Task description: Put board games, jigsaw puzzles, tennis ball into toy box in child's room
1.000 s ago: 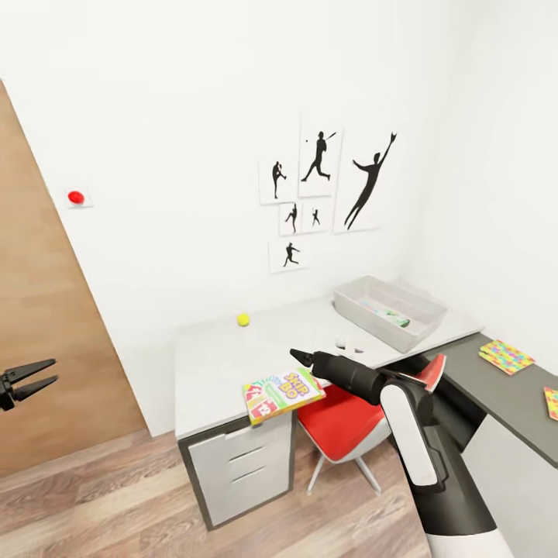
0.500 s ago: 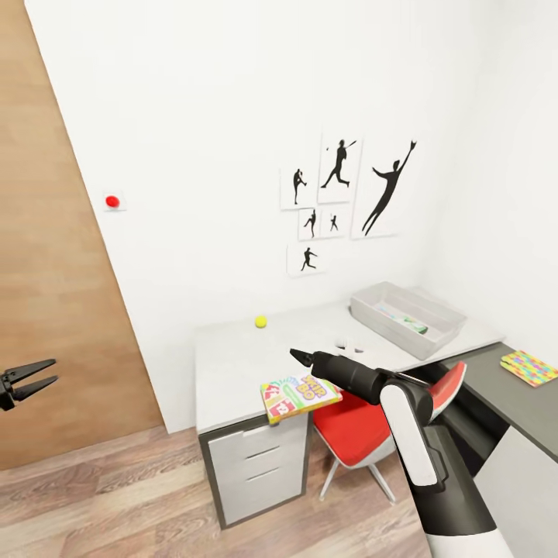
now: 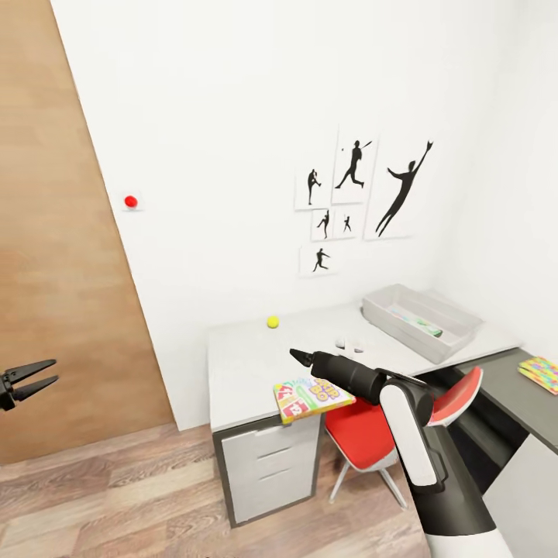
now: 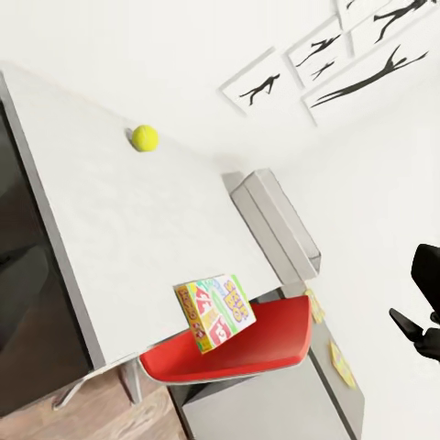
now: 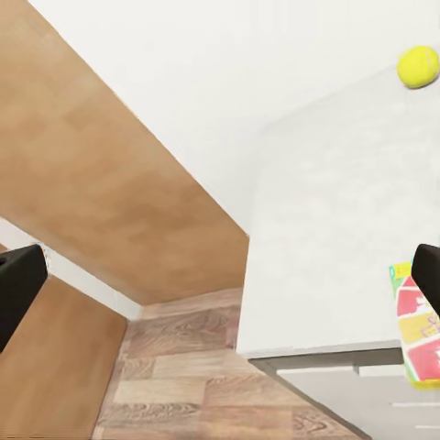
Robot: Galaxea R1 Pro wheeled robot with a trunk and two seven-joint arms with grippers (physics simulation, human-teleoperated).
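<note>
One ball [image 3: 273, 322], one game box [image 3: 313, 397] and one bin [image 3: 387, 322] on the desk [image 3: 248, 360]; left claw [image 3: 31, 378] narrowly open, right claw [image 3: 301, 357] wide open, empty.

You have a red chair [image 3: 364, 422] tucked under the desk, beside a white drawer unit [image 3: 271, 465]. A wooden door [image 3: 62, 232] stands at the left, with a small red button [image 3: 132, 201] on the white wall beside it.

Head camera high, overlooking table [image 3: 248, 356]; both wrist cameras face same table, sharing tennis ball [image 4: 144, 137].
</note>
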